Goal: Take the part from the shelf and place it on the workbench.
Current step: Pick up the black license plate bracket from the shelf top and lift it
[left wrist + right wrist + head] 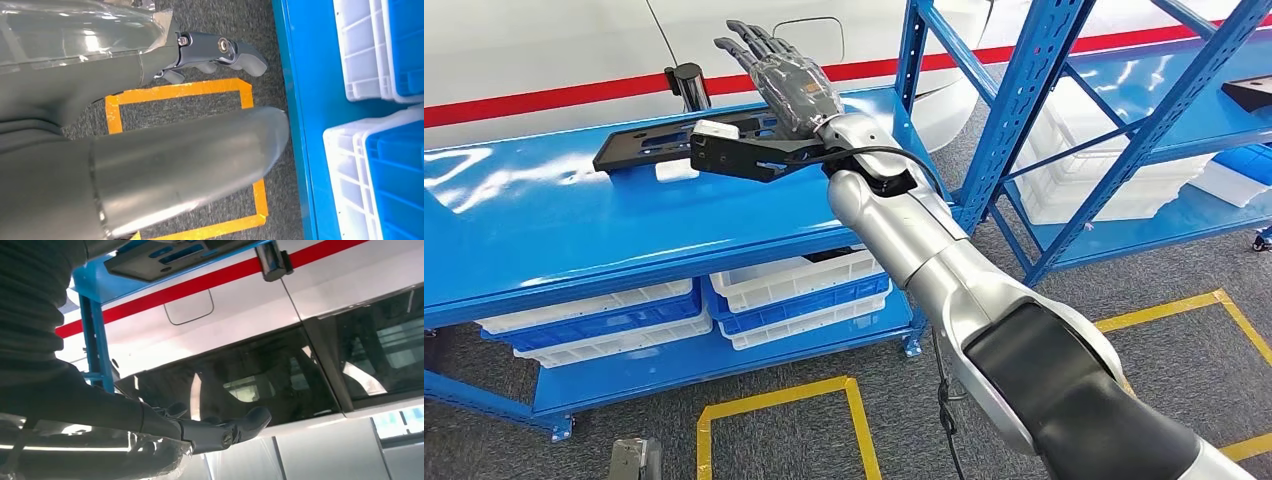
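One silver right arm [944, 270] reaches forward over the blue shelf [544, 220]. Its right hand [779, 75] hovers above the shelf top, fingers extended and spread, holding nothing. The black part [639, 145] lies flat on the shelf just beside the wrist. Beyond stands a white vehicle [544, 50] with a red stripe.

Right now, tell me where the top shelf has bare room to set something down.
The blue shelf top is bare left of and in front of the long black part. It is crowded at the right end, where the right hand hovers above the part.
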Controlling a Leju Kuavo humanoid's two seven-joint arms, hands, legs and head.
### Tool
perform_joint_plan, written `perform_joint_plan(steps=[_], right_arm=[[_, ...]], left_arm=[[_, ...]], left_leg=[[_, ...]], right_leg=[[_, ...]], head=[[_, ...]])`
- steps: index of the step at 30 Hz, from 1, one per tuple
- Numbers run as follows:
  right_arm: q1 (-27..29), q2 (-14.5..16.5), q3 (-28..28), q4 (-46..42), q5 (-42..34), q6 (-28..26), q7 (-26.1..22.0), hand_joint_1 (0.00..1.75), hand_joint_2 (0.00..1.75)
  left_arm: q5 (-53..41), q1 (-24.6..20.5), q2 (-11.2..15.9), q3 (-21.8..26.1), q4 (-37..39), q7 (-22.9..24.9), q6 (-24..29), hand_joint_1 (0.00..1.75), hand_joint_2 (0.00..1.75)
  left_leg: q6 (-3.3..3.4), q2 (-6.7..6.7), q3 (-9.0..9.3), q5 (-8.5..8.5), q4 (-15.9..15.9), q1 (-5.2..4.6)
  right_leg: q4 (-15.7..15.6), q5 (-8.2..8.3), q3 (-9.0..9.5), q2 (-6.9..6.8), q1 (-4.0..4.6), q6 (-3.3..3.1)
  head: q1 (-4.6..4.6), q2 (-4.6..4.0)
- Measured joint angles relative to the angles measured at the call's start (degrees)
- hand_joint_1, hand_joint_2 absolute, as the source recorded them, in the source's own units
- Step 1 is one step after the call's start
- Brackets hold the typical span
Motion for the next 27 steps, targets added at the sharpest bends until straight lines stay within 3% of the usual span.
perform_joint_plan(steps=[1, 3, 5, 7, 9, 11, 13, 15, 16, 17, 18, 20, 24, 26, 27], right_arm=[[0.06, -0.2, 0.0, 0.07, 0.0, 0.0, 0.13, 0.0, 1.75], [0.04, -0.54, 0.0, 0.14, 0.0, 0.0, 0.43, 0.0, 1.75], [0.02, -0.84, 0.04, 0.16, -0.01, 0.0, 0.76, 0.0, 1.75], [0.21, -1.17, 0.14, 0.19, 0.01, -0.02, 1.19, 0.0, 1.75], [0.37, -1.43, 0.2, 0.11, 0.03, -0.05, 1.48, 0.0, 1.75], [0.39, -1.53, 0.23, 0.02, 0.03, -0.08, 1.67, 0.0, 1.75], [0.71, -1.64, 0.31, -0.01, 0.04, -0.09, 1.99, 0.0, 1.75], [1.23, -1.91, 0.36, -0.07, 0.1, -0.09, 2.42, 0.0, 1.75], [1.41, -2.07, 0.37, -0.17, 0.16, -0.09, 2.63, 0.0, 1.75], [1.52, -2.22, 0.38, -0.35, 0.24, -0.08, 2.79, 0.0, 1.75], [1.57, -2.37, 0.39, -0.6, 0.31, -0.08, 2.94, 0.0, 1.75], [1.55, -2.7, 0.39, -1.16, 0.4, -0.07, 3.17, 0.0, 1.75], [2.03, -3.54, 0.33, -2.54, 0.67, 0.01, 3.82, 0.0, 1.75], [2.15, -4.09, 0.28, -3.28, 0.79, 0.02, 4.05, 0.0, 1.75], [2.25, -4.4, 0.27, -3.5, 0.81, 0.03, 4.09, 0.0, 1.75]], left_arm=[[-0.04, 0.02, -0.1, 0.0, 0.0, 0.03, -0.04, 0.0, 0.0], [-0.13, 0.02, -0.24, 0.0, 0.0, 0.06, -0.04, 0.0, 0.0], [-0.34, -0.03, -0.32, 0.0, 0.0, 0.12, -0.04, 0.0, 0.0], [-0.61, -0.03, -0.43, -0.01, 0.0, 0.2, -0.04, 0.0, 0.0], [-0.81, -0.06, -0.55, -0.02, -0.01, 0.24, -0.05, 0.0, 0.0], [-0.99, -0.19, -0.61, -0.02, -0.01, 0.26, -0.09, 0.0, 0.0], [-1.18, -0.21, -0.66, -0.05, 0.0, 0.37, -0.17, 0.0, 0.0], [-1.36, -0.16, -0.69, -0.13, 0.0, 0.53, -0.21, 0.0, 0.0], [-1.5, -0.16, -0.7, -0.16, 0.0, 0.57, -0.22, 0.0, 0.0], [-1.64, -0.17, -0.71, -0.2, 0.0, 0.61, -0.23, 0.0, 0.0], [-1.78, -0.18, -0.7, -0.21, 0.0, 0.63, -0.23, 0.0, 0.0], [-1.95, -0.31, -0.68, -0.23, -0.01, 0.72, -0.23, 0.0, 0.0], [-2.29, -0.41, -0.97, -0.27, -0.03, 0.83, -0.25, 0.0, 0.0], [-2.47, -0.52, -1.13, -0.3, -0.05, 0.83, -0.23, 0.0, 0.0], [-2.54, -0.57, -1.22, -0.31, -0.07, 0.82, -0.23, 0.0, 0.0]], left_leg=[[-0.09, -0.06, 0.36, -0.3, 0.01, 0.0], [-0.45, -0.12, 1.32, -1.09, 0.02, -0.02], [-1.01, -0.04, 1.89, -1.86, 0.03, -0.17], [-1.55, 0.03, 2.13, -2.29, 0.13, -0.29], [-1.92, 0.06, 1.56, -2.27, 1.4, -0.17], [-2.37, 0.07, -1.51, -2.48, 6.37, -0.02], [-2.95, 0.07, -6.4, -4.74, 13.47, 0.08], [-3.24, 0.08, -9.95, -6.55, 16.62, 0.17], [-3.19, 0.08, -10.29, -5.54, 15.44, 0.2], [-3.01, 0.08, -9.6, -3.15, 12.49, 0.21], [-2.67, 0.08, -8.15, 0.02, 8.34, 0.19], [-1.94, 0.07, -5.4, 3.37, 1.92, -0.11], [-1.11, -0.01, -3.8, 3.68, 0.17, -0.5], [-0.56, 0.05, -3.12, 3.52, -0.27, -0.21], [-0.27, 0.06, -2.87, 3.34, -0.4, -0.14]], right_leg=[[-1.6, 1.18, 0.18, -0.04, -0.06, 0.54], [-9.9, 5.59, 3.15, -0.37, -0.24, 1.52], [-16.22, 7.95, 5.62, -0.78, -0.13, 0.78], [-17.34, 8.08, 6.26, -0.85, 0.01, -0.67], [-17.52, 8.44, 7.03, -0.75, -0.43, -1.13], [-17.75, 8.07, 7.94, -0.62, -0.79, -1.62], [-17.8, 7.44, 8.63, -0.47, -0.74, -2.38], [-17.8, 6.71, 9.43, -0.23, -0.62, -2.73], [-17.8, 6.3, 9.94, -0.09, -0.57, -2.71], [-17.8, 5.86, 10.54, 0.05, -0.53, -2.63], [-17.81, 5.41, 11.15, 0.15, -0.49, -2.53], [-17.85, 4.66, 11.92, 0.32, -0.29, -2.11], [-17.78, 3.6, 12.2, 0.35, -0.09, -0.83], [-14.46, 2.09, 10.54, 0.15, 0.02, -0.62], [-11.01, 0.88, 8.53, 0.04, -0.03, -0.69]], head=[[0.0, 0.0], [0.02, 0.0], [0.01, 0.0], [-0.04, 0.0], [-0.05, 0.0], [-0.08, 0.0], [-0.13, 0.0], [-0.13, 0.0], [-0.13, 0.0], [-0.12, 0.0], [-0.12, 0.0], [-0.09, 0.0], [-0.11, 0.0], [-0.05, 0.0], [-0.02, 0.0]])
